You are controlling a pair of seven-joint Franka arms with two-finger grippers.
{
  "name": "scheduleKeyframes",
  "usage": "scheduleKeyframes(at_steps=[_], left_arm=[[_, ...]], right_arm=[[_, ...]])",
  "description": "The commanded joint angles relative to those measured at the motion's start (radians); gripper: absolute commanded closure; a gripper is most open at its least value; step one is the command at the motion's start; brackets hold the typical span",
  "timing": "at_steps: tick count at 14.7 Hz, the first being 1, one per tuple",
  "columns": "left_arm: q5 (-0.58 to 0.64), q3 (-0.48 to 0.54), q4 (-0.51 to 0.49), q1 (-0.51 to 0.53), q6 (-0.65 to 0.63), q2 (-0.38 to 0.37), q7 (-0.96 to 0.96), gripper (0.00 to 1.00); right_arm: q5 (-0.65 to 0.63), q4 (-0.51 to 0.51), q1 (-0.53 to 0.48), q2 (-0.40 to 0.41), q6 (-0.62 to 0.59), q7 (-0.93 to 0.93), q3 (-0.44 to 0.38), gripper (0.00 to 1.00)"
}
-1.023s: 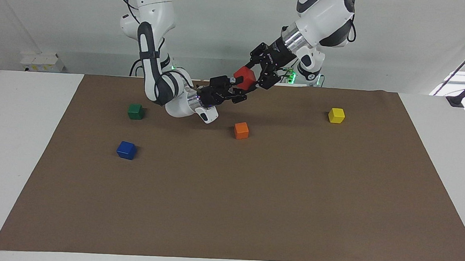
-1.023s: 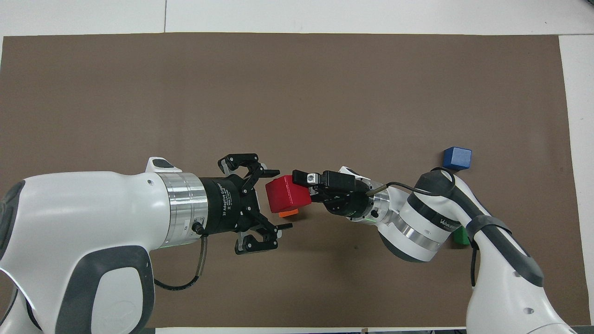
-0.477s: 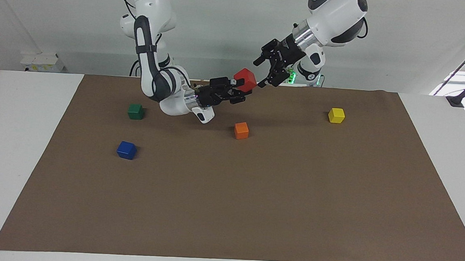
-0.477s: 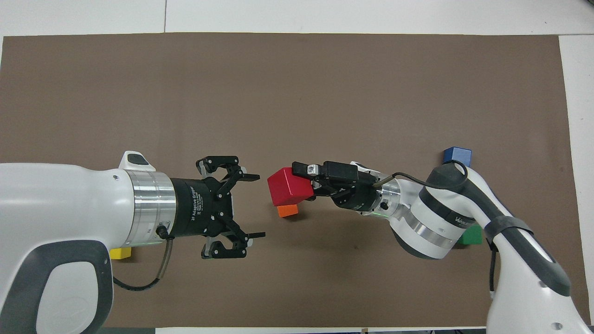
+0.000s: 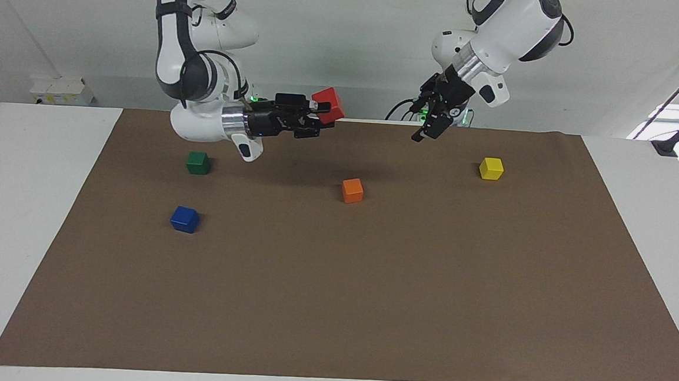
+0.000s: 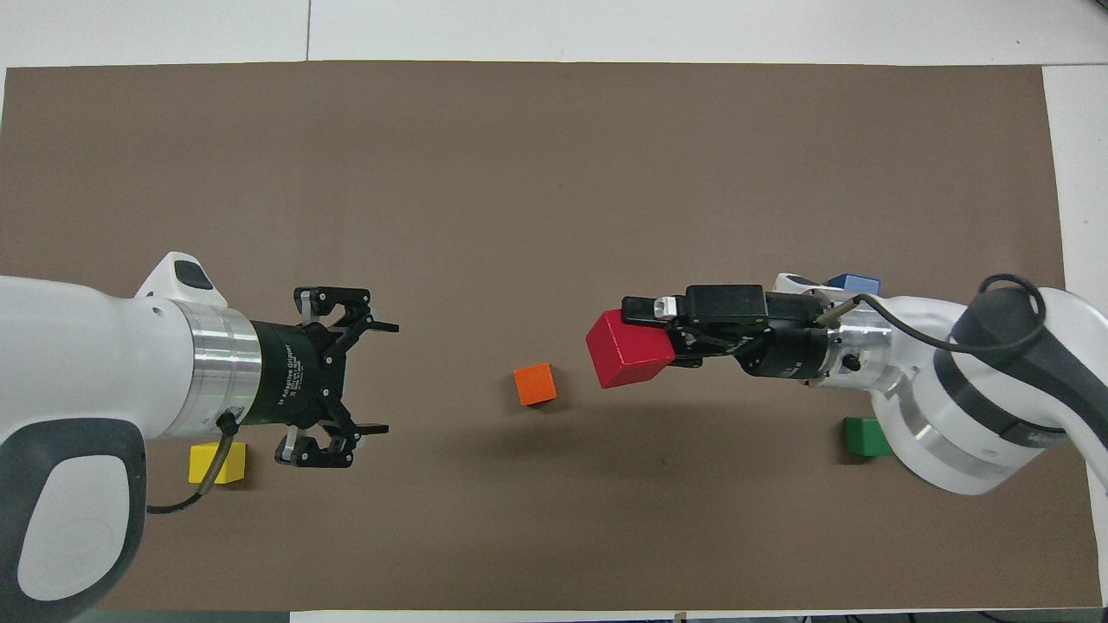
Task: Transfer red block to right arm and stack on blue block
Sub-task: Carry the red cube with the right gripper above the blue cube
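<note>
The red block (image 5: 329, 104) (image 6: 625, 350) is held in my right gripper (image 5: 322, 116) (image 6: 637, 337), which is shut on it up in the air over the mat, between the orange cube and the green cube. The blue block (image 5: 185, 219) sits on the mat toward the right arm's end, farther from the robots than the green cube. In the overhead view only its top edge (image 6: 855, 282) shows past the right arm's wrist. My left gripper (image 5: 423, 127) (image 6: 389, 378) is open and empty, raised over the mat near the yellow cube.
An orange cube (image 5: 352, 190) (image 6: 534, 383) sits mid-mat. A dark green cube (image 5: 198, 162) (image 6: 864, 437) lies at the right arm's end, a yellow cube (image 5: 491, 168) (image 6: 216, 461) at the left arm's end. The brown mat (image 5: 332, 308) covers the table.
My left gripper has let go of the red block and drawn back toward its own end, open. My right gripper has lifted the block and carried it toward the right arm's end.
</note>
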Motion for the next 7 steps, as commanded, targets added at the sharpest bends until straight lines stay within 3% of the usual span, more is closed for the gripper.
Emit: scheduleKeyframes(at_steps=[1, 4, 7], left_arm=[[0.065, -0.005, 0.003, 0.091, -0.048, -0.022, 0.128, 0.00], [0.100, -0.005, 0.005, 0.205, -0.048, -0.020, 0.297, 0.00], [0.211, -0.005, 0.046, 0.236, -0.050, -0.003, 0.431, 0.00]], right_arm=[[-0.314, 0.074, -0.105, -0.064, 0.014, 0.146, 0.007, 1.00], [-0.690, 0.195, -0.165, -0.108, -0.024, 0.298, 0.005, 1.00], [-1.010, 0.276, -0.214, -0.140, -0.055, 0.332, 0.005, 1.00]])
